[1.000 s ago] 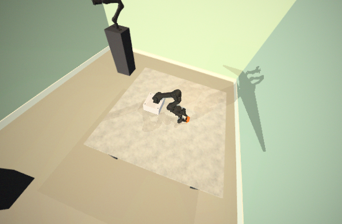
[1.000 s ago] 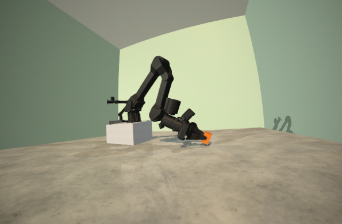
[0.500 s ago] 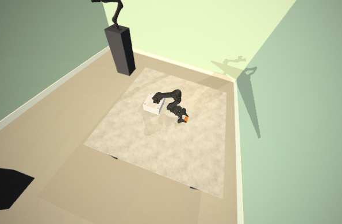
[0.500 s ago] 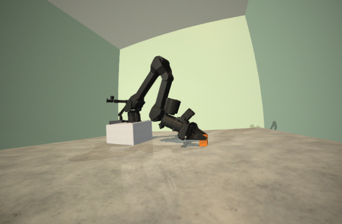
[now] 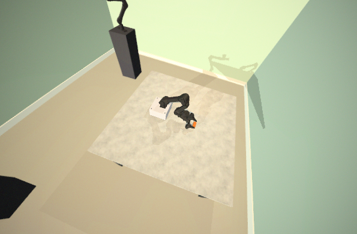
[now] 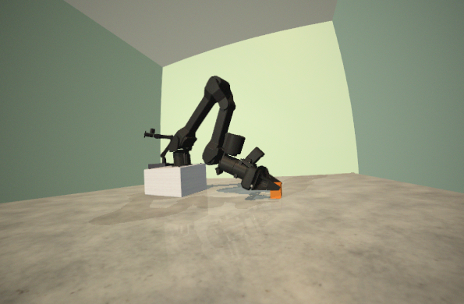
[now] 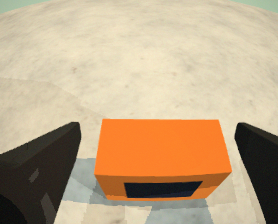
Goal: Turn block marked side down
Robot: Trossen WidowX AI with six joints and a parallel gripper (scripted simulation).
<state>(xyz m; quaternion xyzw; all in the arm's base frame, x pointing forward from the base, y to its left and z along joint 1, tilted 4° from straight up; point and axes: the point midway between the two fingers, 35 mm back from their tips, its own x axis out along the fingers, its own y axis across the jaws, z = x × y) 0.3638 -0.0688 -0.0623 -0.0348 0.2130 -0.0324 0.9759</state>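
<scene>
The orange block point(image 5: 194, 123) point(image 6: 277, 191) point(image 7: 162, 151) rests on the table point(image 5: 171, 156) point(image 6: 300, 242) point(image 7: 137, 63). In the wrist view its dark marked side point(image 7: 163, 189) faces toward the camera, on the near vertical face. My gripper point(image 5: 191, 124) point(image 6: 272, 186) point(image 7: 160, 131) is low over the table and open. Its two dark fingers stand on either side of the block with a gap to each, and do not touch it.
The arm's white base box point(image 5: 159, 110) point(image 6: 175, 180) stands on the table behind the gripper. A tall dark pedestal point(image 5: 125, 51) with another arm stands on the floor at the back left.
</scene>
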